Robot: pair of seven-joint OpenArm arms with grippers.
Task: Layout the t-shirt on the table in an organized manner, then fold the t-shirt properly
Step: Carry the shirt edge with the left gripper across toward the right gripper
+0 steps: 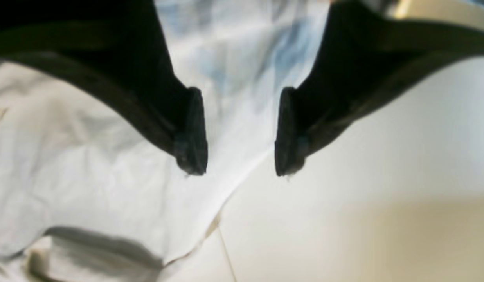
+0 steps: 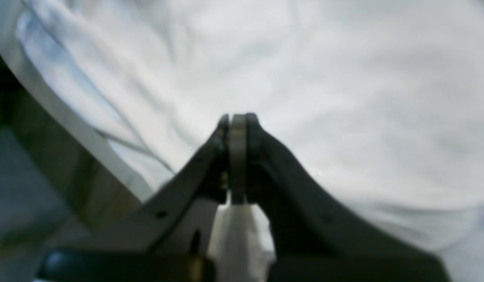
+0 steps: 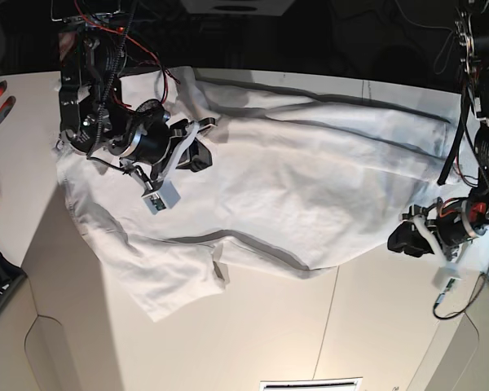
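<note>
Right claw (image 2: 238,129): one, shut, empty, over the t-shirt (image 2: 324,90), seen in the base view and its wrist view. Left claw (image 1: 242,133): one, jaws apart, empty, over the shirt's edge. One t-shirt spread between both claws on one desk (image 3: 253,342).

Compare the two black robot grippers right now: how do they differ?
The left gripper has its jaws spread with nothing between them; the right gripper is shut, empty, over the white fabric t-shirt. The left one sits at the shirt's edge, partly over the bare white table; the right one sits over cloth. Both have dark fingers.
</note>
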